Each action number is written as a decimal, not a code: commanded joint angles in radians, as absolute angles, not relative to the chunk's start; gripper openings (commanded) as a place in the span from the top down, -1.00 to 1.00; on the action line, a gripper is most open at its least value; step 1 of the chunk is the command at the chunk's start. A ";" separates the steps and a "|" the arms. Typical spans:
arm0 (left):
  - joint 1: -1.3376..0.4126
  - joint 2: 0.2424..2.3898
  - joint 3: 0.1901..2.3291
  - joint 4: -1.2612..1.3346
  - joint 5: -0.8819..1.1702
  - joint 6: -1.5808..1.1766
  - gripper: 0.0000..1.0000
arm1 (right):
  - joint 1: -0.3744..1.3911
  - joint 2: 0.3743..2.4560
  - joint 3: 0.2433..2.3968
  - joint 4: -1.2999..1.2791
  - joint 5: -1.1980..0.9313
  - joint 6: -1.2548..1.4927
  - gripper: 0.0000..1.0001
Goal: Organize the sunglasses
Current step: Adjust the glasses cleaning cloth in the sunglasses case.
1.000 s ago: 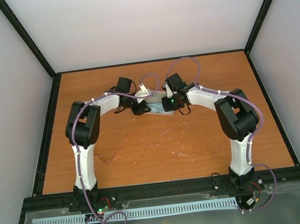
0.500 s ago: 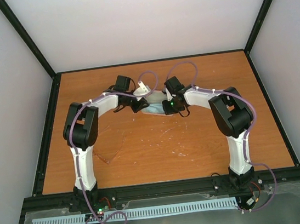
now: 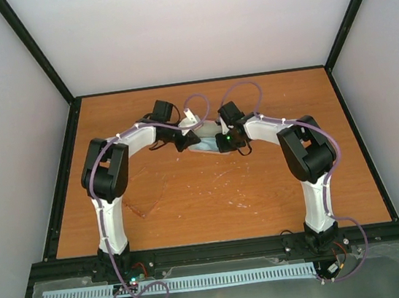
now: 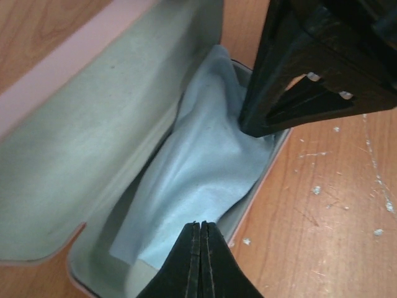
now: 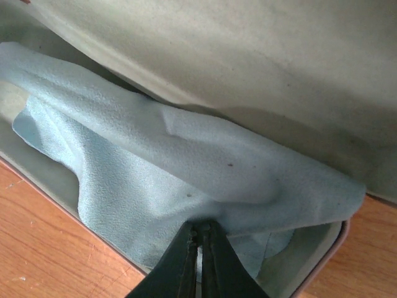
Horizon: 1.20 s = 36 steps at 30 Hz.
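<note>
while right gripper [image 5: 200, 231] pinches the cloth [image 4: 201, 155], lifting could yank it from the case [image 4: 74, 155] beneath.

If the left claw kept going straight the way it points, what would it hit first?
Most likely the light blue cloth lying in the open pink case. The shut left gripper points straight at it; it may already be touching, but depth is unclear.

There are two pincers, the left pincer [image 4: 200, 231] and the right pincer [image 5: 200, 233]. There is one open pink case [image 4: 93, 155] beneath both tips and one light blue cloth [image 5: 186, 174] at those tips.
</note>
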State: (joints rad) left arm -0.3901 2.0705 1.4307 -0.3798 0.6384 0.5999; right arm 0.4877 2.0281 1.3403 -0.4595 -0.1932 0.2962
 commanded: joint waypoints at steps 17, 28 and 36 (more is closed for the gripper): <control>-0.442 2.194 1.519 -0.400 0.641 0.658 0.98 | 0.494 2.062 1.360 -0.510 -0.137 0.273 0.90; -0.437 2.176 1.538 -0.426 0.672 0.666 0.99 | 0.494 2.067 1.345 -0.516 -0.139 0.272 0.91; -0.419 2.186 1.536 -0.405 0.654 0.662 0.98 | 0.494 2.070 1.348 -0.519 -0.145 0.268 0.91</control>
